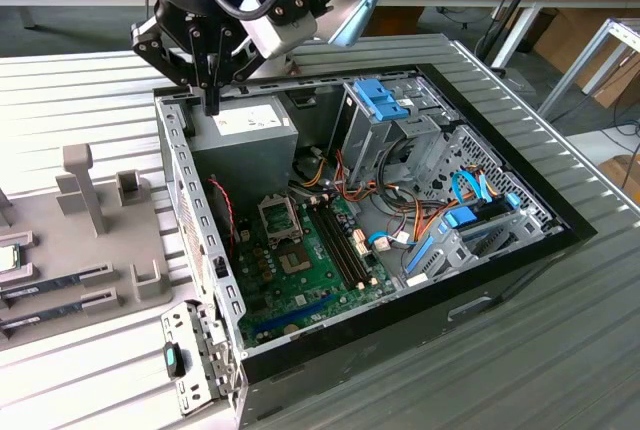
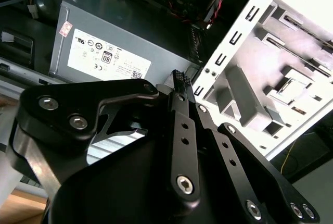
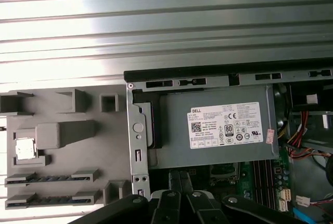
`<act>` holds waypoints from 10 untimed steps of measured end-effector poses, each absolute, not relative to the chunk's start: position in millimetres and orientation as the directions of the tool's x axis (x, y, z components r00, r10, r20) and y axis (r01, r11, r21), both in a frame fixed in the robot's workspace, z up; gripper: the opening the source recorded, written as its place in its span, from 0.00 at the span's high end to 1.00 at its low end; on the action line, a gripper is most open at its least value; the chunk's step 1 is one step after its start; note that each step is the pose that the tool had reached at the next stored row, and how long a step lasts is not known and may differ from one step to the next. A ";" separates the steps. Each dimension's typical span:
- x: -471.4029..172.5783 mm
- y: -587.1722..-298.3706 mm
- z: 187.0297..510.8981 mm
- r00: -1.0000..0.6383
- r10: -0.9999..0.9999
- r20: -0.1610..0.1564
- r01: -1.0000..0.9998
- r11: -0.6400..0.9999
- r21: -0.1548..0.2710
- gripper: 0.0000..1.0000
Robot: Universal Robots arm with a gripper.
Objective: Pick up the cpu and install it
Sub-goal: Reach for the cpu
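The cpu (image 3: 24, 148) lies in a recess of the grey holder tray (image 3: 104, 151) on the desk (image 3: 156, 26), at the exterior view's left, well apart from the end effector (image 1: 212, 106); that hangs over the power supply (image 1: 250, 135) at the open computer case's (image 1: 560, 225) far corner, fingers narrow, together, holding nothing.

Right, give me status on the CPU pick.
Tool shut, empty, above the power supply. CPU sits in the grey parts tray beside the computer case, untouched. Nothing covering it.

Silver cpu (image 3: 24, 148), grey tray (image 3: 104, 151), grey power supply (image 3: 177, 125), green motherboard (image 1: 300, 280), black claw (image 2: 179, 78)
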State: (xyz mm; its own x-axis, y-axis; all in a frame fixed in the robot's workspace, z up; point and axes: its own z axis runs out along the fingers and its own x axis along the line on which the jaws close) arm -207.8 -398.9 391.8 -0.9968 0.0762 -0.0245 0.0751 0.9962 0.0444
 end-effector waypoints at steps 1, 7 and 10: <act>-207.8 -399.0 391.8 -0.997 0.076 -0.024 0.075 0.996 0.044 0.89; -209.4 -398.9 391.5 -0.997 0.076 -0.024 0.075 0.996 0.044 0.89; -210.1 -398.9 391.4 -0.997 0.076 -0.024 0.075 0.996 0.044 0.89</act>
State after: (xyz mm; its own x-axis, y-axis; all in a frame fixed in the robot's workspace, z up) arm -210.1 -398.9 391.4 -0.9968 0.0762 -0.0245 0.0751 0.9962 0.0444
